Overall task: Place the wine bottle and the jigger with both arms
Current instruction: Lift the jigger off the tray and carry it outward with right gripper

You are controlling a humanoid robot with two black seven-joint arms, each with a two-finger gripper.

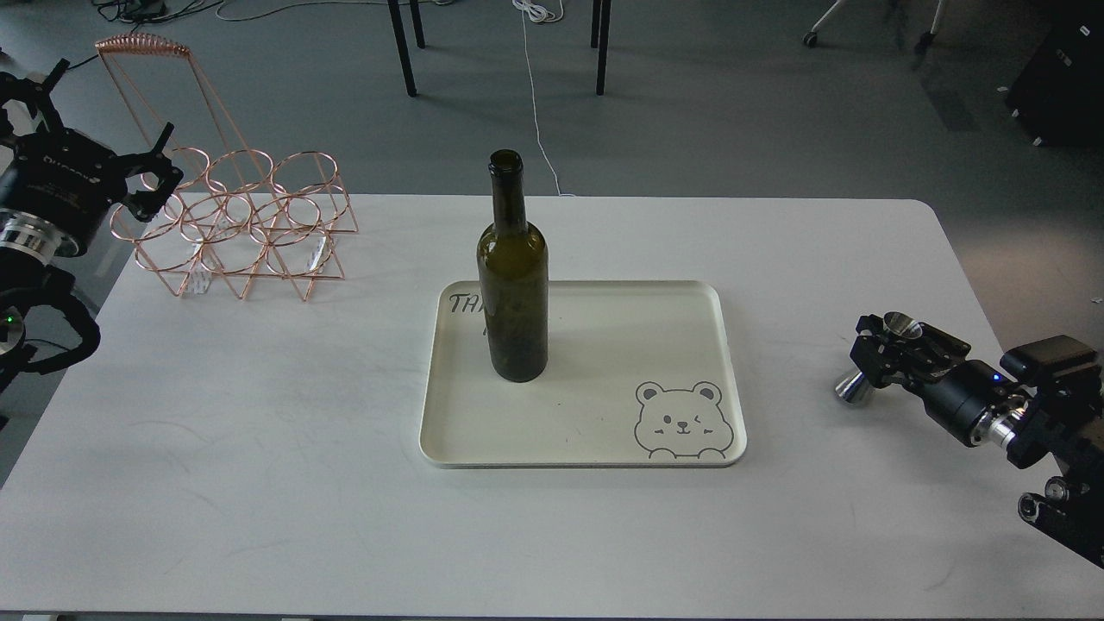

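The wine bottle point(514, 285), dark olive-green and unlabelled, stands upright on the left part of the cream tray point(604, 431). My right gripper point(881, 355) is over the table's right side, well clear of the tray's right edge. It is shut on the waist of the steel jigger point(853, 386), which is tilted and held just above the table. My left gripper point(119, 121) is open and empty at the far left, beside the copper wire rack point(241, 224).
The tray has a bear drawing point(681, 420) at its front right corner and sits mid-table. The wire rack stands at the table's point(259, 483) back left corner. Chair legs and cables are on the floor behind.
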